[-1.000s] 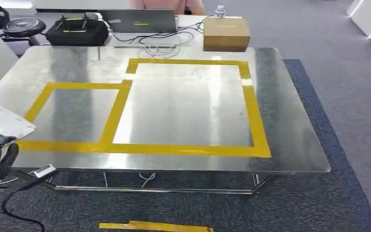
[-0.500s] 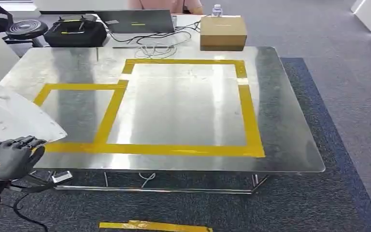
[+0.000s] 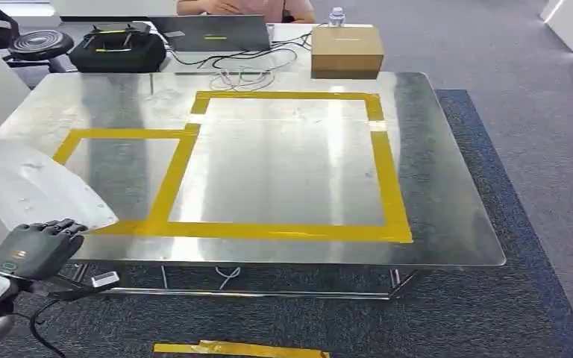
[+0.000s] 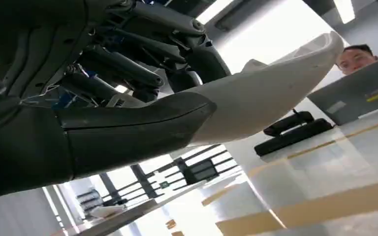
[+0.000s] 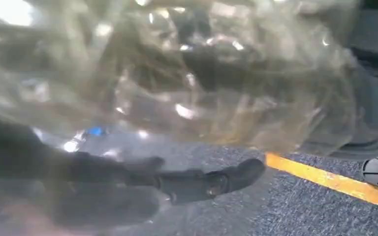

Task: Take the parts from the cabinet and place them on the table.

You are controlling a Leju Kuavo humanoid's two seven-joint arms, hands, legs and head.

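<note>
A white curved shell part [image 3: 37,186] hangs over the front left corner of the steel table [image 3: 433,149]. My left hand [image 3: 33,246] grips it from below at its near edge. In the left wrist view the thumb lies under the white part [image 4: 266,93] and the dark fingers of the left hand [image 4: 103,128] close over it. The table top carries two rectangles of yellow tape [image 3: 283,231], with nothing inside them. In the right wrist view my right hand [image 5: 177,184] is blurred, fingers stretched out above the carpet, with a clear crinkled plastic thing [image 5: 187,73] over it; a grip is not discernible.
At the far edge stand a cardboard box [image 3: 347,51], a black bag [image 3: 117,46], a laptop [image 3: 209,32] and loose cables [image 3: 246,71], with a person [image 3: 246,6] behind. A strip of yellow tape [image 3: 239,348] lies on the carpet before the table.
My left hand has moved right with the white part, which now reaches further over the table's left corner. The camera view has shifted slightly.
</note>
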